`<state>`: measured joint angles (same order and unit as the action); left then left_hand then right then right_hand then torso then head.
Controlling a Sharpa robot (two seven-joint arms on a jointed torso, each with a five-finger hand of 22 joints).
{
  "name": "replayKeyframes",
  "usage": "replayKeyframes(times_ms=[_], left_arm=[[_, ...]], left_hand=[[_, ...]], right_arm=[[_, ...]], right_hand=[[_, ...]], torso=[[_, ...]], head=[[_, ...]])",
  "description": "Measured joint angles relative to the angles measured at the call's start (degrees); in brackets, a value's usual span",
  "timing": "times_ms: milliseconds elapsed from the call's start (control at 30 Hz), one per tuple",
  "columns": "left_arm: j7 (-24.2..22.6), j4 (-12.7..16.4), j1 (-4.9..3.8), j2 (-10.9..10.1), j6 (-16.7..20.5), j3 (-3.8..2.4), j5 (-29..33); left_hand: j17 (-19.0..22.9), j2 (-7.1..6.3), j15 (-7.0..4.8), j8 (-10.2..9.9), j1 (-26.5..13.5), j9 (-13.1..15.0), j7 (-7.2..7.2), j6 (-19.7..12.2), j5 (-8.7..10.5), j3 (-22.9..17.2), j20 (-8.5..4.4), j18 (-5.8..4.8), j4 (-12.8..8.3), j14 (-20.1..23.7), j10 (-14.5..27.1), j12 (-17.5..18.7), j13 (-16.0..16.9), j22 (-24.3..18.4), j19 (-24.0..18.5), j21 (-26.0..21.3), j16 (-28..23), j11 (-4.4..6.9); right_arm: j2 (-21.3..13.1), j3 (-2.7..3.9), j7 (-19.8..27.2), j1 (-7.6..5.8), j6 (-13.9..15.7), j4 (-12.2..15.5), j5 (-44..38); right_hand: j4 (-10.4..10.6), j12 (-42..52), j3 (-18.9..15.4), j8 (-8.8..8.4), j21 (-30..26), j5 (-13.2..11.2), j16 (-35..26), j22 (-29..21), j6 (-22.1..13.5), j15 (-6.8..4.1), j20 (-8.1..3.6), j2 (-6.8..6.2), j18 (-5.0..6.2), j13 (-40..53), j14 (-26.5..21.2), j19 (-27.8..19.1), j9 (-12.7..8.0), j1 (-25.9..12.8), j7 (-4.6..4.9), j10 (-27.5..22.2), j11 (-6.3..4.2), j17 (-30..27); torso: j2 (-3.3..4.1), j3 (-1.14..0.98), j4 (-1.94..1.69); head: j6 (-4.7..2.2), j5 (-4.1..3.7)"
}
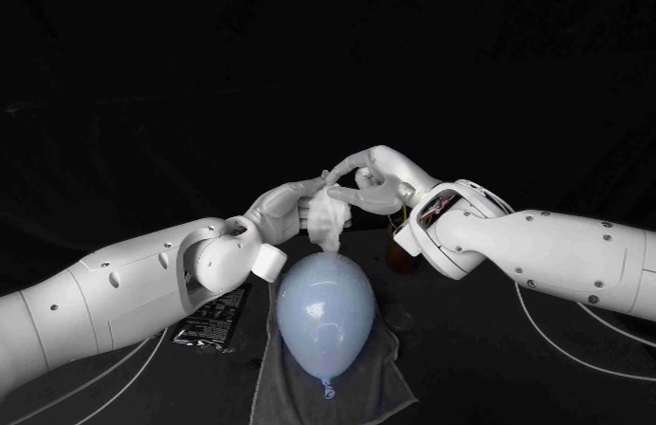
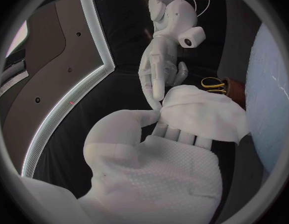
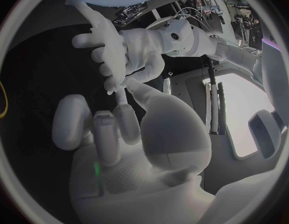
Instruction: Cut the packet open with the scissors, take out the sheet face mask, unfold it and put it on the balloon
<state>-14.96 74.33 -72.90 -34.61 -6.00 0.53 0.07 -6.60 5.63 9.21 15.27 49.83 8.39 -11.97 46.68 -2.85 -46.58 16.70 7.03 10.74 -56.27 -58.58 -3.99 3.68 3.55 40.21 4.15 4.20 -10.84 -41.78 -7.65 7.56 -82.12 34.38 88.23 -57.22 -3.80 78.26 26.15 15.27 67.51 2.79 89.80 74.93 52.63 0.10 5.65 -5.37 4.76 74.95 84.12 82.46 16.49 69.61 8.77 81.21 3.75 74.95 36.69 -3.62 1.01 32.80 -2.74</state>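
Both hands are up over the table (image 1: 547, 368) and they meet on the sheet face mask (image 1: 328, 218), which hangs as a crumpled white wad just above the far end of the balloon (image 1: 325, 311). The left hand (image 1: 281, 212) cradles it, fingers curled under the fabric and thumb pressed against its edge. The right hand (image 1: 372, 180) reaches in from the other side and nips the upper edge between thumb and fingertip, its other fingers loose. I'd say that is the point of holding it from both sides: two grips close together on the upper edge let the folds be drawn apart. The balloon lies lengthwise on a grey cloth (image 1: 294, 392), knot toward the robot, which likely keeps it from rolling. The black packet (image 1: 212, 323) lies discarded on the table by the left arm, and the yellow-handled scissors (image 2: 213, 84) stand in a brown holder (image 2: 234, 90) behind the balloon. So the cutting and extraction look finished; the unfolding is in hand and the mask is not yet flat enough to lay on.
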Motion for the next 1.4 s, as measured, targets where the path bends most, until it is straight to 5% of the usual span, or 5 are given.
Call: replayKeyframes(times_ms=[300, 467, 867, 967, 1400], left_arm=[[-0.10, 0.15, 0.03, -0.03, 0.19, 0.03, 1.30], [-0.14, 0.16, 0.03, -0.09, 0.39, 0.03, 1.94], [-0.25, 0.30, 0.03, -0.10, 0.51, 0.03, 2.78], [-0.25, 0.35, 0.03, -0.10, 0.42, 0.03, 2.86], [-0.17, 0.43, 0.05, -0.12, 0.18, 0.05, 2.94]], left_hand=[[0.06, -0.24, 0.01, 0.00, 0.25, 0.10, -0.12, 0.71, 0.00, -2.21, 0.02, 0.01, -1.11, 0.38, -0.42, 0.00, 0.00, -0.06, -0.87, 0.00, 0.00, -0.01], [0.13, -0.24, 0.22, 0.00, 0.24, 0.10, -0.12, 0.71, 0.00, -3.64, -0.11, -0.88, -1.25, 0.59, -0.42, 0.21, 0.00, -0.11, -1.32, -0.24, 0.00, -0.01], [0.25, -3.27, 0.22, -0.74, -2.15, -0.01, -0.12, 0.70, 0.00, -6.07, -0.04, -0.87, -3.27, 1.01, 0.03, 0.21, 0.00, -0.10, -2.42, -0.26, 0.00, -0.02], [0.25, -5.16, 0.43, -0.74, -3.81, -0.01, -0.12, 0.70, 0.00, -3.78, 0.00, -0.88, -2.73, 1.22, 0.22, 0.21, 0.00, -0.16, -2.69, -0.26, 0.00, -0.22], [0.31, -8.14, 0.43, -1.19, -6.19, 0.24, -0.21, 1.22, 0.00, 5.46, -0.01, -0.88, 0.77, 1.22, 0.22, 0.21, 0.00, -0.16, -2.85, -0.26, 0.00, -0.22]], right_arm=[[0.17, 0.03, -1.12, 0.02, 2.17, -0.11, -2.44], [0.21, 0.03, -2.16, 0.14, 2.75, -0.07, -3.97], [0.40, 0.03, -4.39, 0.35, 2.79, 0.32, -6.82], [0.40, 0.02, -4.63, 0.39, 2.71, 0.44, -7.28], [0.29, 0.05, -4.87, 0.43, 2.76, 0.68, -8.34]], right_hand=[[0.08, -0.01, -0.56, -0.48, -0.59, 0.00, -0.04, 0.02, -0.21, 0.00, 0.21, -0.59, -0.02, 0.00, 0.00, -0.21, -0.21, 0.00, 0.18, -0.21, 0.20, -0.04], [0.40, -0.23, -1.18, -0.66, -0.63, 0.00, -0.05, 0.02, -0.22, 0.01, 0.21, -0.82, -0.02, -0.02, -0.01, -0.22, -0.30, -0.23, 0.18, -0.24, 0.17, -0.05], [0.25, -0.24, -1.34, -0.66, -0.64, 0.00, 0.00, -0.03, 0.95, 0.01, 0.41, -0.89, -0.04, -0.02, -0.01, -0.42, -0.37, 0.28, -0.10, -0.25, 0.16, -0.01], [0.23, 0.26, -1.33, -0.66, -0.27, 0.00, 0.00, -0.02, 1.74, 0.01, 0.41, -0.19, -0.04, -0.01, -0.01, -0.42, -0.37, 0.98, -0.29, -0.03, -0.06, 0.00], [-1.51, 0.67, 0.42, -0.23, 0.73, -0.01, -0.04, 0.02, 3.76, -0.43, -0.02, 1.83, -0.07, 0.00, 0.00, 0.01, -0.37, 3.92, -1.08, 0.58, -0.67, 0.00]], torso=[[-0.02, -0.01, 0.03], [-0.02, -0.01, 0.03], [-0.02, -0.01, 0.03], [-0.02, -0.01, 0.03], [-0.02, -0.01, 0.03]], head=[[-0.05, -0.04], [-0.05, -0.06], [-0.13, -0.04], [-0.13, -0.07], [-0.19, 0.01]])
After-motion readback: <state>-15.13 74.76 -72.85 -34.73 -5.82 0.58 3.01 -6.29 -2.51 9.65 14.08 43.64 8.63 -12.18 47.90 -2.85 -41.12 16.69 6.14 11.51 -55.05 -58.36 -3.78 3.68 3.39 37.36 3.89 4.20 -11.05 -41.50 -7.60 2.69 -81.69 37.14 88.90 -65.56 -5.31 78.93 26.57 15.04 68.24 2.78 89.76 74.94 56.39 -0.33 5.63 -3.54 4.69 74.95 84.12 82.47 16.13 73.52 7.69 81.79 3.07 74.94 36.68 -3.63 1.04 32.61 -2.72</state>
